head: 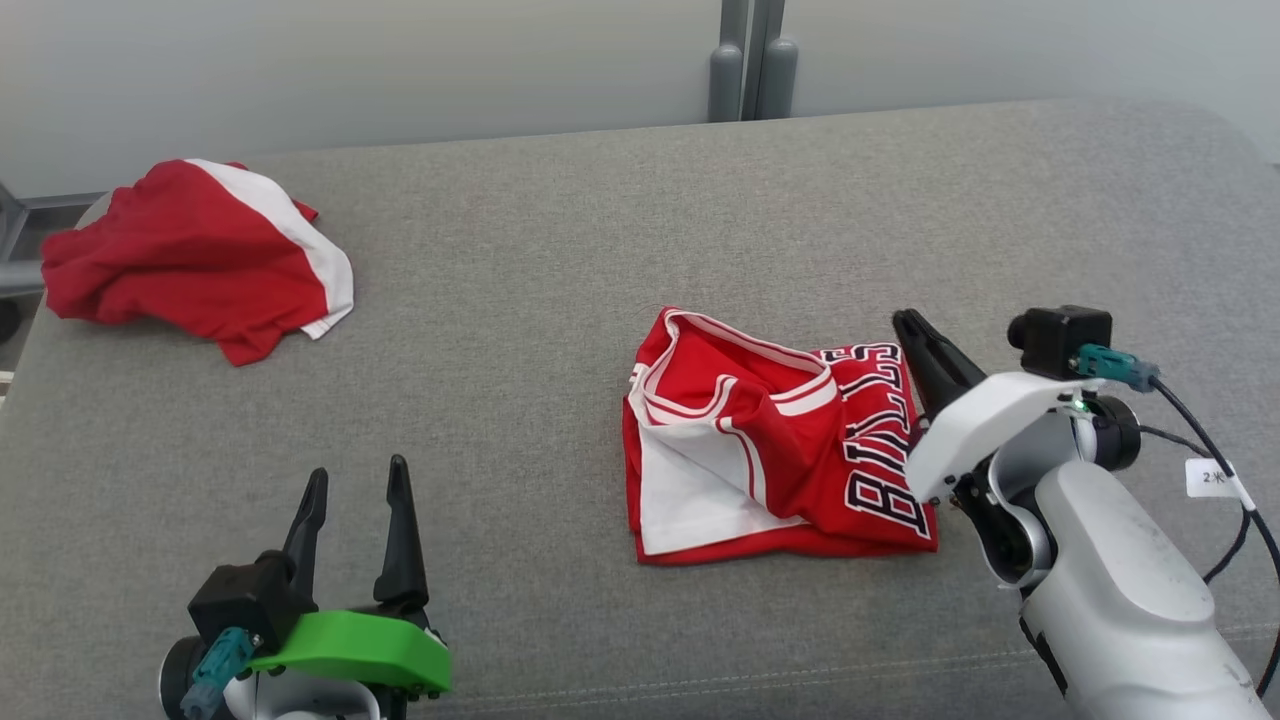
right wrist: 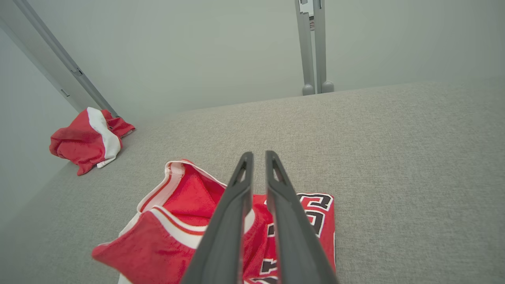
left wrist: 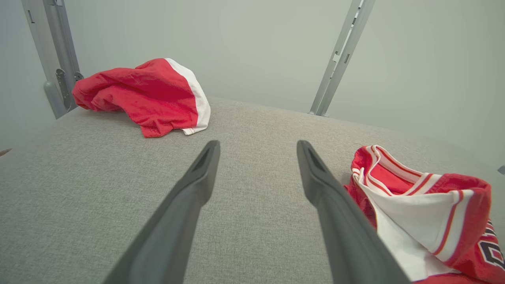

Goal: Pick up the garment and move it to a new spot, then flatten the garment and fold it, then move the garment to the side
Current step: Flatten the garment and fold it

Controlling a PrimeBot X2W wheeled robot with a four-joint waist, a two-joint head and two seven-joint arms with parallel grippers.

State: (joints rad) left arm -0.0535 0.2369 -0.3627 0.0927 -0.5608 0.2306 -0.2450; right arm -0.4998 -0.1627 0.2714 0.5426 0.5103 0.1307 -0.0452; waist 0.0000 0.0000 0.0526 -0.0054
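The garment (head: 770, 440) is a red jersey with white trim and black-and-white lettering, lying crumpled and partly folded over on the grey padded surface (head: 600, 220), right of centre. My right gripper (head: 915, 330) hovers at its right edge, above the lettering. In the right wrist view this gripper (right wrist: 259, 154) has its fingers nearly together, with only a slim gap and nothing between them, and the garment (right wrist: 177, 221) lies below. My left gripper (head: 358, 470) stands open at the lower left, well apart from the garment (left wrist: 414, 205).
A second red and white garment (head: 190, 255) lies bunched at the back left corner of the surface. Grey metal posts (head: 750, 60) stand behind the far edge against a pale wall. Bare grey fabric stretches between the two garments and to the right.
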